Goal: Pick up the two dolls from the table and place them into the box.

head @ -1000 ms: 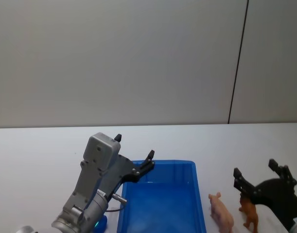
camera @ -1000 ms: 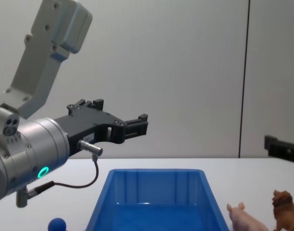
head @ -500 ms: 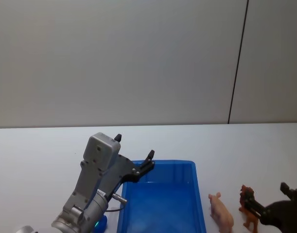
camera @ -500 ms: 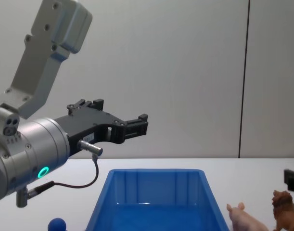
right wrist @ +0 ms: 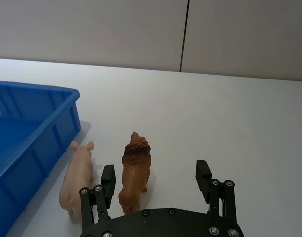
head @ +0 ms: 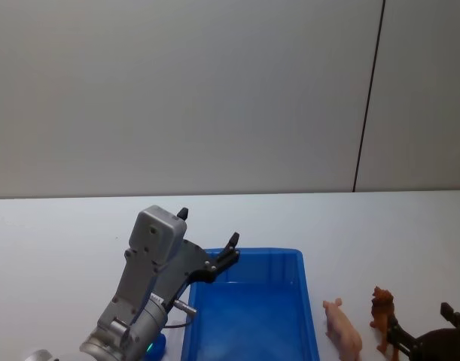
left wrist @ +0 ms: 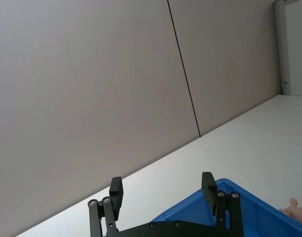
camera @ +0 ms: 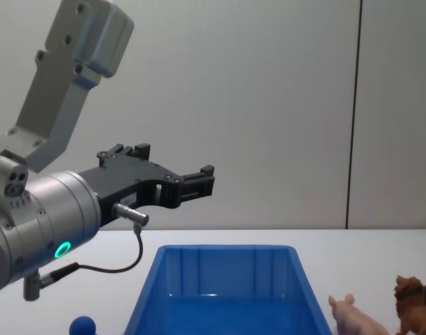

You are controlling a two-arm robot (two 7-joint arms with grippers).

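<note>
Moved: over the last second the right hand [head: 421, 325] has dropped from above the lion [head: 383, 316] to a low spot at the robot's side of it. The left hand [head: 208, 229], both dolls and the box [head: 308, 301] have not shifted.
Right hand: fingers spread wide and holding nothing. In the right wrist view the right hand [right wrist: 155, 173] has the lion [right wrist: 135, 168] standing in the gap, closer to the finger on the pig's side. Whether that finger touches the lion cannot be told.
Left hand: raised in the air over the box's far left corner, fingers spread and empty. In the chest view the left hand [camera: 174, 162] hangs well above the box [camera: 226, 269].
Lion: upright on its legs on the white surface [head: 64, 241], right of the pig [head: 342, 327], head pointing away from the robot.
Pig: upright on the surface between the box and the lion, just beside the box's right wall but apart from it, snout pointing away from the robot.
Box: blue, on the surface in front of the robot, nothing visible inside it.
Blue ball [camera: 82, 325]: on the surface left of the box, below the left arm.
</note>
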